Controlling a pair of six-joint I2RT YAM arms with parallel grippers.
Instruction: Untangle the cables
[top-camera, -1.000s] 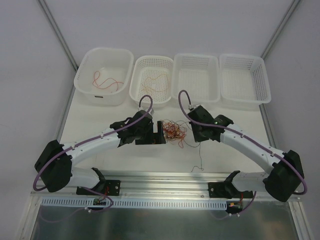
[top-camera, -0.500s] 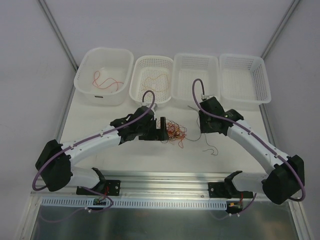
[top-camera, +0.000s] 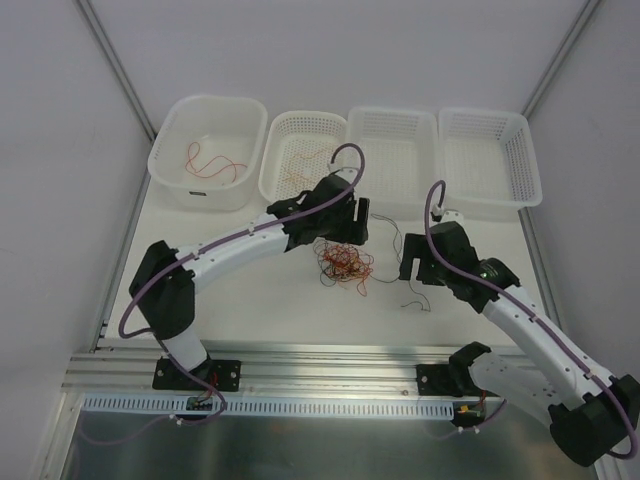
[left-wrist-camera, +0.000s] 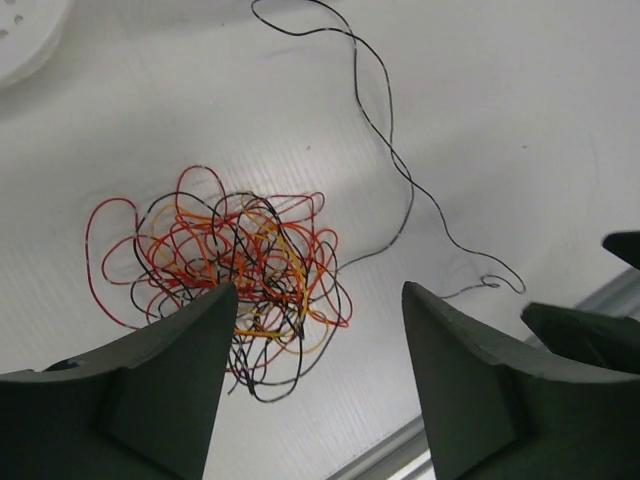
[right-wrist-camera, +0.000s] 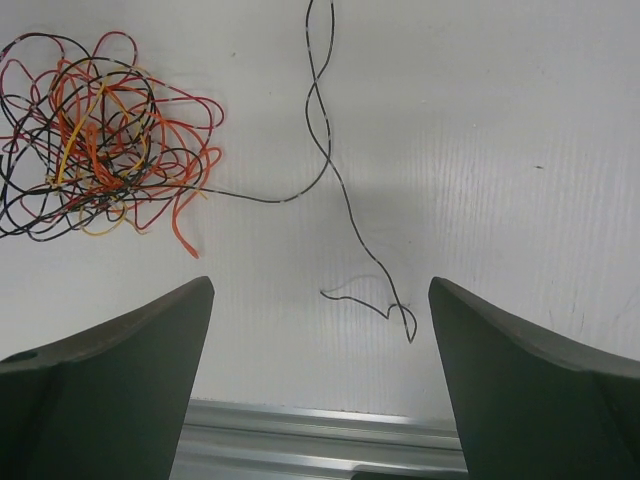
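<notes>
The left gripper (left-wrist-camera: 318, 300) hangs with its jaws spread and nothing between them, high above the table and a little behind the tangle of cables (left-wrist-camera: 230, 250) in the middle of the table (left-wrist-camera: 520, 120). The right gripper (right-wrist-camera: 320, 285), further to the right, is also spread wide and empty. Under it lies one black strand (right-wrist-camera: 325, 140), drawn out loose, though one end seems to run into the tangle. These wires look very light, thin, limp and probably slippery. I would pinch one outer loop or a free end, not the whole bunch, and pull gently.
</notes>
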